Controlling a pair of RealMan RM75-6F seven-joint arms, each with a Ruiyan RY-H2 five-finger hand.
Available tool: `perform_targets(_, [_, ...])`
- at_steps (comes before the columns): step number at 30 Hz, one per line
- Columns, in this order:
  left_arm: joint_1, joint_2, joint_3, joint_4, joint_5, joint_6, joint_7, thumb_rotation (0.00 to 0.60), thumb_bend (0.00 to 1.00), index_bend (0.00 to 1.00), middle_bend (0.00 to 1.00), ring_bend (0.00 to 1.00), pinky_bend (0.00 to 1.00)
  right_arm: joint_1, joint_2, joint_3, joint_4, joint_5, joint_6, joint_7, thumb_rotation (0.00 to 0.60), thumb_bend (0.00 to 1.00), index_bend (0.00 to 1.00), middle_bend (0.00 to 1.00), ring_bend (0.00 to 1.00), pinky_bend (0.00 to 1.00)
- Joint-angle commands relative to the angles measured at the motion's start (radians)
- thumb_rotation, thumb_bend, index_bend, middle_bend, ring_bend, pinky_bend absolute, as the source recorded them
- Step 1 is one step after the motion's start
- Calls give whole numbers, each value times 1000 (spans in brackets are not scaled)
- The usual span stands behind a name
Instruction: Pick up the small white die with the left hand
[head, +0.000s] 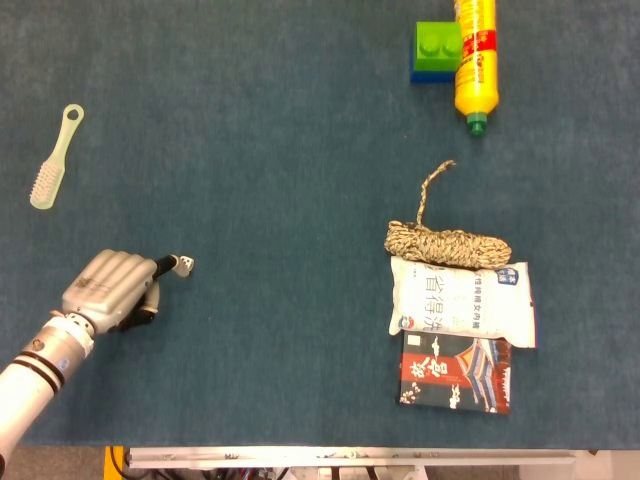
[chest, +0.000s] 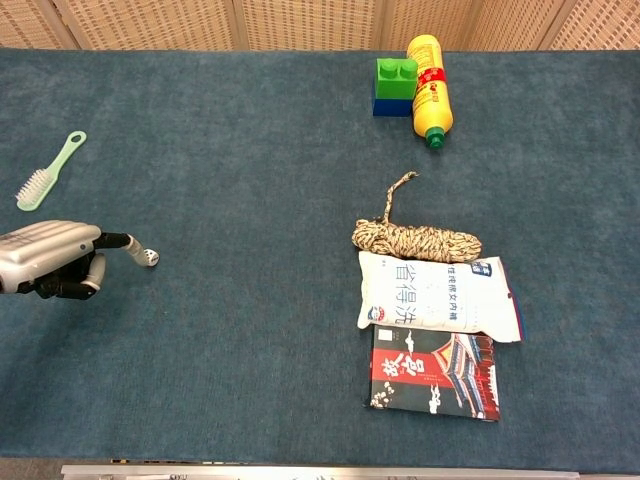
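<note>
The small white die (head: 185, 264) (chest: 150, 258) lies on the blue cloth at the near left. My left hand (head: 110, 285) (chest: 50, 260) sits just left of it, knuckles up and most fingers curled under. One dark finger (head: 164, 266) sticks out to the right and its tip touches the die's left side. I see no second finger on the die. My right hand shows in neither view.
A green brush (head: 55, 160) lies at the far left. A rope coil (head: 447, 243), a white pouch (head: 460, 298) and a printed packet (head: 455, 372) sit at the right. A green and blue block (head: 436, 50) and a yellow bottle (head: 476, 65) stand at the back.
</note>
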Motion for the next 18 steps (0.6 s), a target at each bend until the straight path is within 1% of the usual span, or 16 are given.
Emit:
perform_targets(1, [0, 1, 4, -1, -1, -1, 3, 600, 907, 273, 1000, 1000, 1000, 0, 0, 0, 0, 0, 0, 0, 600, 136, 441, 213, 185, 276])
perform_targets(6, [1, -3, 11, 4, -5, -5, 5, 600, 907, 273, 1000, 1000, 1000, 0, 0, 0, -1, 0, 0, 0, 600, 136, 441, 213, 185, 276])
perform_targets(18, [-7, -31, 6, 28, -17, -8, 25, 600, 908, 273, 1000, 1000, 1000, -1, 2, 2, 0, 2, 4, 5, 600, 137, 441, 213, 185, 276])
